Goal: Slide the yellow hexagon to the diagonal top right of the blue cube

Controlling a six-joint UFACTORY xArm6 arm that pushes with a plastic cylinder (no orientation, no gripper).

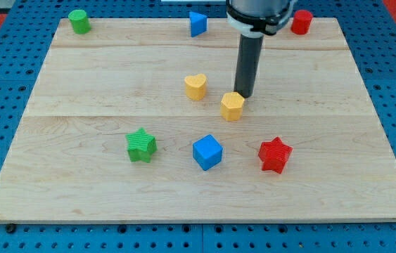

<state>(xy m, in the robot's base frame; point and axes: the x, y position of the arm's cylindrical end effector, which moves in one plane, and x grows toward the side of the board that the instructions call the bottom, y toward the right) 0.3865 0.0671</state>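
The yellow hexagon (232, 106) lies near the middle of the wooden board (78, 105). The blue cube (207, 152) lies below it and a little to the view's left. My tip (244, 95) stands right at the hexagon's upper right edge, touching or nearly touching it. The dark rod rises from there to the arm at the view's top.
A yellow heart (195, 86) lies left of the hexagon. A green star (141, 145) and a red star (275, 154) flank the blue cube. At the top edge are a green cylinder (79, 21), a blue block (197, 23) and a red cylinder (301, 22).
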